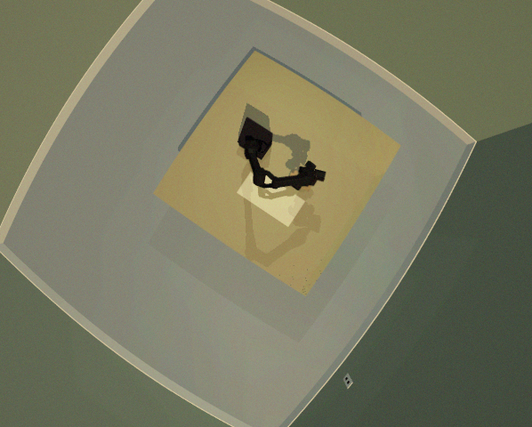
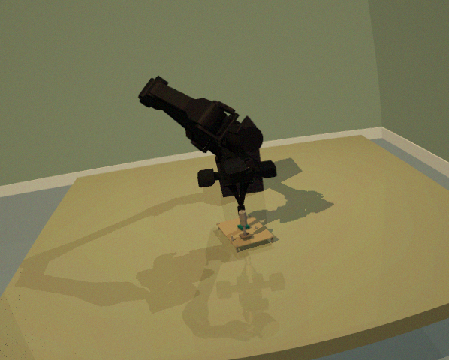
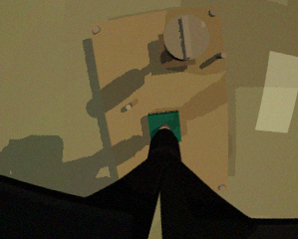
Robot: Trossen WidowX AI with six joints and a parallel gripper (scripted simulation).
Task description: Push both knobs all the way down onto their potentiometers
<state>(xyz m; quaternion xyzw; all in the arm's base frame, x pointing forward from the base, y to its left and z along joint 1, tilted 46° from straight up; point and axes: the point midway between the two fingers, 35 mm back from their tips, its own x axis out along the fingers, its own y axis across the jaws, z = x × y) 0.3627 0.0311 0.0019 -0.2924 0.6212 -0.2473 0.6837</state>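
The circuit board (image 2: 254, 241) (image 3: 203, 154) stands on short legs; the arm mostly hides it in the top view. A grey slotted knob (image 2: 242, 216) (image 3: 193, 37) stands high on its shaft above the brown potentiometer (image 2: 245, 235) (image 3: 176, 65), with bare shaft showing between them. The green potentiometer (image 2: 239, 226) (image 3: 163, 119) sits nearer the arm. My gripper (image 2: 241, 208) (image 3: 163, 159) is shut, with its tips over the green potentiometer. A small pale bit shows at the tips in the wrist view; the rest of that second knob is hidden, and contact cannot be told.
Small posts (image 2: 232, 237) (image 3: 129, 107) stand on the board. The tall grey knob is close beside my fingertips in the exterior view. The arm's dark base (image 1: 256, 131) is at the back of the table (image 1: 349, 151) (image 2: 372, 247). Arm shadows cross the board.
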